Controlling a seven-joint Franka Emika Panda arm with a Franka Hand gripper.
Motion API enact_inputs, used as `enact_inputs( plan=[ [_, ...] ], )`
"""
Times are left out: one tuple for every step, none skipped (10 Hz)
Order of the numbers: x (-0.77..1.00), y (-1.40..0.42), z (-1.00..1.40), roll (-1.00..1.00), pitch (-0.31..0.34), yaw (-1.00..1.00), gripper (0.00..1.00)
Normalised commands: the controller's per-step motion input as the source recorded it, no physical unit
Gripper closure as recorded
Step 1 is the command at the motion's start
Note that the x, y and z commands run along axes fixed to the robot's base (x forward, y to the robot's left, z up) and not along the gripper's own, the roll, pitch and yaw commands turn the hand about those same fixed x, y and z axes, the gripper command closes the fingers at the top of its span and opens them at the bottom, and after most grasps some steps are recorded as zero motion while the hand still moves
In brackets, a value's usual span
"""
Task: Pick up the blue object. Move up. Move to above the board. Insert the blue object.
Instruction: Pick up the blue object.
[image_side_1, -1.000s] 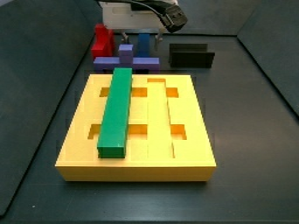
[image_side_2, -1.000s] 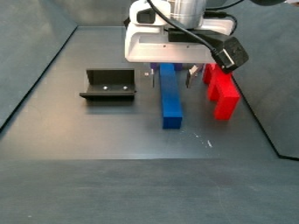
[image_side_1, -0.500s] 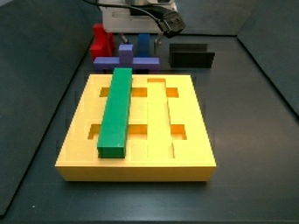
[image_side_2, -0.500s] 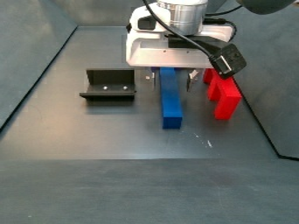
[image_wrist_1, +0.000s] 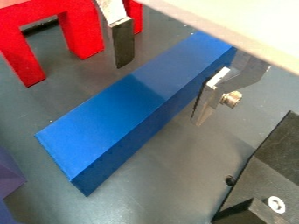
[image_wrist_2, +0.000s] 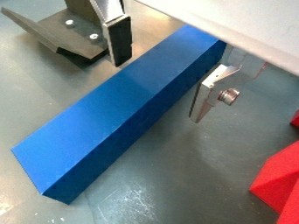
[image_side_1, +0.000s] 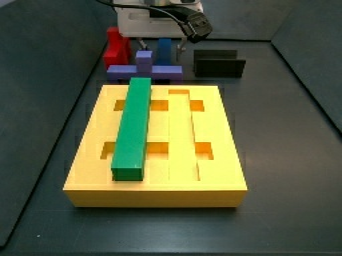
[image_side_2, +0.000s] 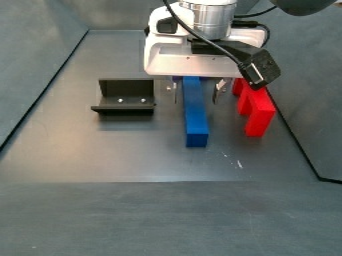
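The blue object (image_side_2: 197, 115) is a long dark blue bar lying flat on the floor, seen in both side views (image_side_1: 162, 50) and both wrist views (image_wrist_1: 140, 105) (image_wrist_2: 117, 109). My gripper (image_side_2: 197, 88) hangs low over its middle and is open. One finger stands on each side of the bar (image_wrist_1: 121, 44) (image_wrist_2: 208, 96), with a small gap to the bar on both sides. The board (image_side_1: 221, 175) is a large yellow slab with grooves and cut-outs, nearer the camera in a side view. A green bar (image_side_1: 134, 125) lies in one of its grooves.
A red block (image_side_2: 254, 110) stands close beside the blue bar and the gripper. The dark fixture (image_side_2: 123, 97) sits on the bar's other side. A purple cross-shaped block (image_side_1: 144, 70) lies between the blue bar and the board. Grey walls enclose the floor.
The gripper has come down a little around the blue bar since a second ago. Over the last half second nothing has visibly moved.
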Motion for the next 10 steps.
enact_inputs(
  plan=[
    [0.06, 0.0, 0.0, -0.02, 0.0, -0.04, 0.0],
    [0.02, 0.0, 0.0, -0.01, 0.0, -0.05, 0.0],
    [0.0, 0.0, -0.04, 0.0, 0.0, -0.04, 0.0],
    [0.0, 0.0, -0.03, 0.0, 0.0, -0.05, 0.0],
    [0.08, 0.0, 0.0, 0.0, 0.009, -0.11, 0.0],
    [0.08, 0.0, 0.0, -0.01, 0.019, -0.15, 0.0],
    [0.08, 0.01, 0.0, -0.01, 0.02, -0.14, 0.0],
    [0.18, 0.01, 0.0, -0.02, 0.063, -0.13, 0.0],
    [0.21, 0.0, 0.0, -0.02, 0.07, -0.07, 0.0],
    [0.22, 0.0, 0.0, -0.03, 0.051, 0.0, 0.0]
  ],
)
